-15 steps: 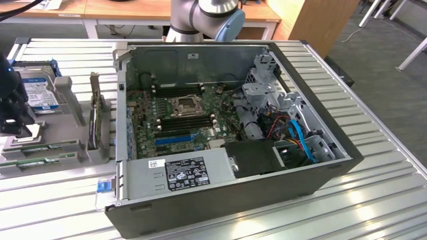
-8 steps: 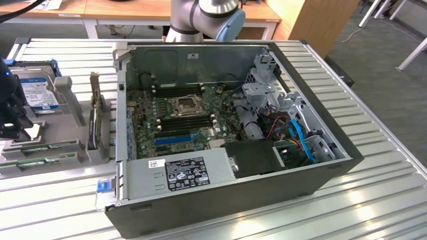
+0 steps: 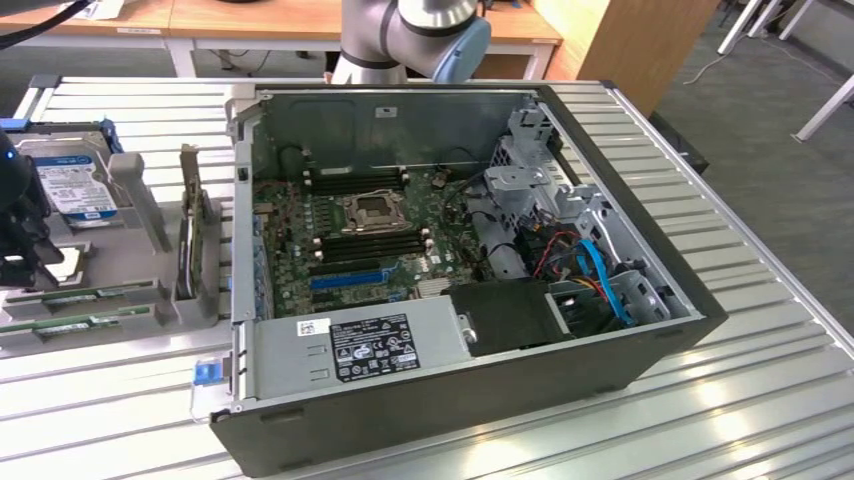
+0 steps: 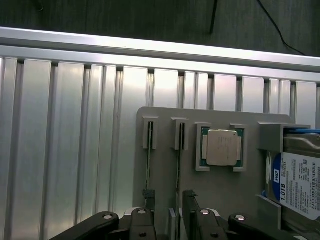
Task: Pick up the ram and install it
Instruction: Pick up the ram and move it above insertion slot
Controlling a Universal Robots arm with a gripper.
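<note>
Two ram sticks stand on edge in slots of a grey holder [image 4: 165, 195]: one ram [image 4: 149, 160] and its twin [image 4: 178, 162], seen as thin green strips. In the exterior view the ram sticks [image 3: 74, 300] lie at the holder's near end, at that view's far left. My gripper [image 4: 167, 227] hovers just above them, open, with its black fingers [image 4: 142, 225] apart and nothing between them. The gripper [image 3: 19, 250] shows as a black shape at the exterior view's left edge. The open computer case [image 3: 641, 350] holds the motherboard [image 3: 354, 235] with its memory slots.
On the holder sit a processor chip [image 4: 223, 147], a blue-labelled hard drive [image 4: 300, 187] and an upright expansion card [image 3: 198, 235]. The case's power supply [image 3: 360, 345] and drive cage with cables [image 3: 561, 230] fill its near and right parts. The ribbed metal table [image 3: 774, 380] surrounds everything.
</note>
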